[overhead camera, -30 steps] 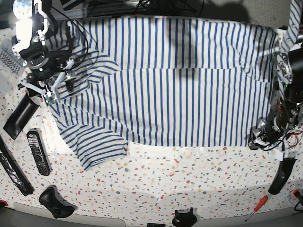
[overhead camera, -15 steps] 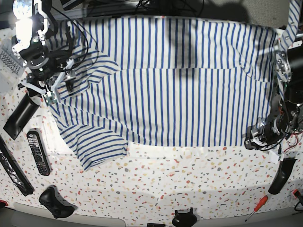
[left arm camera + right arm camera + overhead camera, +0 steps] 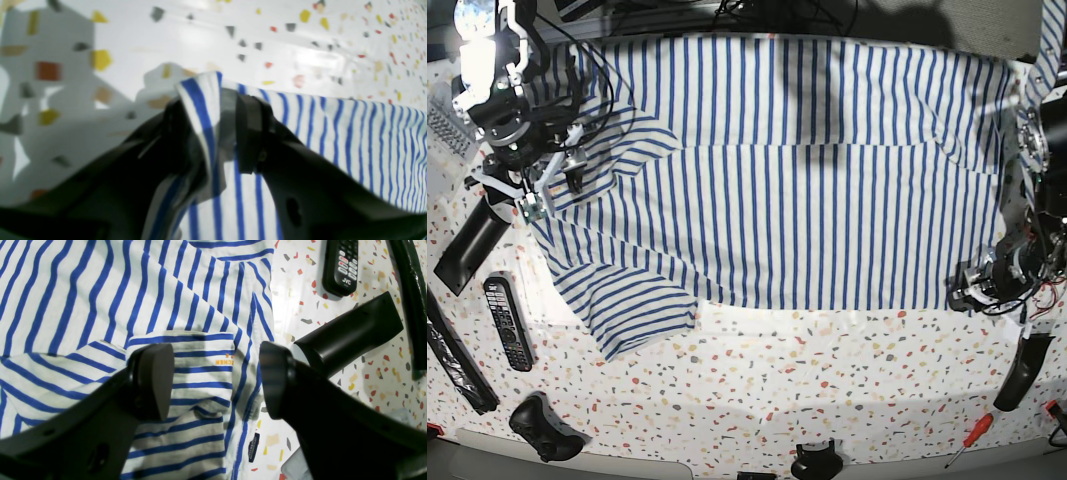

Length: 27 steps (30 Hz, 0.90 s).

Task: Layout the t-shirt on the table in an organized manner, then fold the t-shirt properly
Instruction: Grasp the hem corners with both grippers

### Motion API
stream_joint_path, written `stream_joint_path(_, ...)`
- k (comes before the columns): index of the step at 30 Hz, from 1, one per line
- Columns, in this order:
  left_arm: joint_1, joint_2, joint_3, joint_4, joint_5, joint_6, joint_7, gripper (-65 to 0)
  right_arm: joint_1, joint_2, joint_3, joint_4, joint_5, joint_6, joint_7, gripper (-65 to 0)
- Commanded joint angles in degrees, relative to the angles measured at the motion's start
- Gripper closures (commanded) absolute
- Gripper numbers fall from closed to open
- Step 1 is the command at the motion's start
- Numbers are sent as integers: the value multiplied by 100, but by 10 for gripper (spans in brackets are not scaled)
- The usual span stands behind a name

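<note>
At the near right corner of the t-shirt (image 3: 797,170), a fold of striped hem stands between the part-open jaws of the left gripper (image 3: 213,133), low over the table (image 3: 827,380). The shirt is spread across the far half of the table, one sleeve turned out at the near left. Farther off, at the left, the right gripper (image 3: 217,380) is held above the collar area, jaws apart and gripping nothing. A remote control (image 3: 342,265) is seen beside it.
</note>
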Motion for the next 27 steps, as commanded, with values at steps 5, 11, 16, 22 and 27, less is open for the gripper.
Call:
stream_joint_path(5,-170,-140,-4,98,-533,-22,-66,-220,31,76,37,90,17,-22,111,-390)
stream_joint_path(11,-170,-138,-4,98,-629,-22,-155,-215,31,76,37,90,20,-22,151,-390)
stream_joint_path(16,-170,-138,-4,98,-629,-24,-407,-63,31,76,37,90,520,-31,404,-390)
stream_joint_path(22,-170,-136,-4,98,-610,-24,-393,0,35,76,37,90,911,-28,518,-390)
stream_joint_path(27,-168,-136,-4,98,-608,-24,-190,0,361,7,37,83,916,-28,520,-390)
